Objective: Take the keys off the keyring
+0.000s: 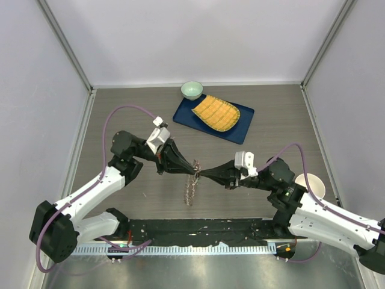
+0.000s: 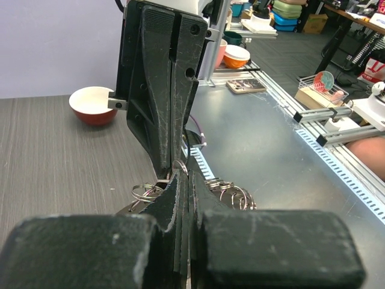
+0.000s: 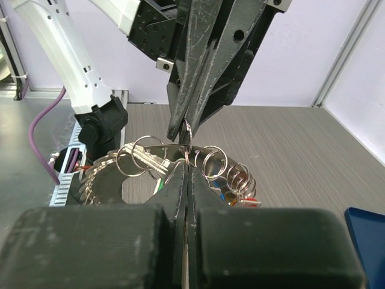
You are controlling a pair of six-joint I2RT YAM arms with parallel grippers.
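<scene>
Your left pincer (image 1: 192, 169) and right pincer (image 1: 202, 174) meet tip to tip at the centre of the top view, both clenched on the keyring (image 1: 190, 191). It hangs just below them over the table (image 1: 271, 120), with the keys (image 3: 101, 176) fanned along it.

Two arms: left claw (image 1: 195, 170), right claw (image 1: 201, 174). One keyring (image 1: 190, 189), keys (image 3: 150, 161) beyond counting. Two bowls: green bowl (image 1: 192, 90) at twelve o'clock, white bowl (image 1: 310, 185) at three. One tray (image 1: 242, 130).
</scene>
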